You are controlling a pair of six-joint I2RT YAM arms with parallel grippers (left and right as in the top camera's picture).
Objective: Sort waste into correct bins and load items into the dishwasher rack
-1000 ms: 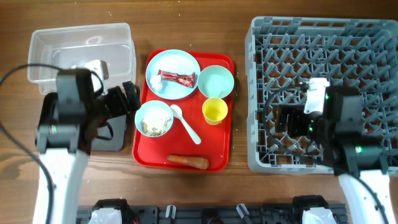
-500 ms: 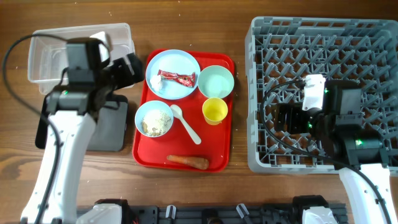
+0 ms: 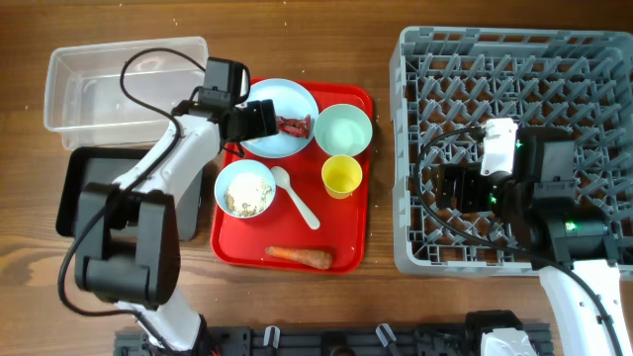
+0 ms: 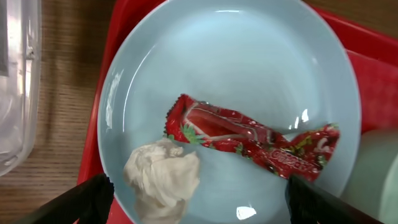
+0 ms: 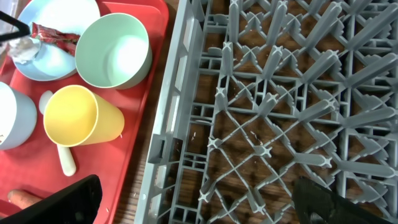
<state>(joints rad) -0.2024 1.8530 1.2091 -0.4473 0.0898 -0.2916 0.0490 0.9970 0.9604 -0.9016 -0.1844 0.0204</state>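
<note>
Crumpled tissue between left jaws, seemingly untouched.

overhead: my left hand (image 3: pixel 259 119) covers the blue plate (image 3: pixel 293 99) on its left side, one end of the red wrapper (image 3: pixel 296 126) and all of the crumpled tissue (image 4: pixel 163 177) | left wrist: plate's lower rim cut off | right wrist: carrot (image 5: pixel 22 198) and pale bowl (image 5: pixel 11 118) cropped at the left edge
</note>
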